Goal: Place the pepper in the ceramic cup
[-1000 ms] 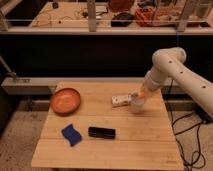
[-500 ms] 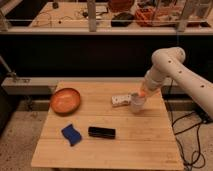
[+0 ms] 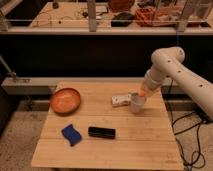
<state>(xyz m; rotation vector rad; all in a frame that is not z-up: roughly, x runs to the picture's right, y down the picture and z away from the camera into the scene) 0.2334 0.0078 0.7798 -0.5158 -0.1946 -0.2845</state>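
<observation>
Pale wooden table (image 3: 150, 145) of long boards, filling the middle of the view. Toward its right back part, a white cup (image 3: 137, 104), upright, mouth up. Directly above the right side of the cup's rim, the gripper (image 3: 144, 91), hanging from a thick white arm (image 3: 170, 62) reaching in from the right edge and bending down over the table. Fingers pressed together, pinching the pepper (image 3: 142, 93): a small orange bit showing at the gripper's tip, right over the mouth of the cup. Lower end of the pepper possibly inside the cup, possibly just above the rim; impossible to tell which. Just left of the cup, a flat white block (image 3: 120, 100), lying on the boards close beside it, perhaps touching. Well apart to the left, near the table's left back corner, a round orange bowl (image 3: 65, 100), upright. Toward the front left, a blue sponge (image 3: 71, 134), lying flat and slightly turned. Just right of the sponge, near the middle front, a black bar (image 3: 101, 132), lying lengthwise from left to right, apart from the sponge. On the floor to the right of the table, dark cables (image 3: 192, 145) trailing. Behind the table, a long bench (image 3: 50, 31) with a clutter of things on top, too blurred to name.
</observation>
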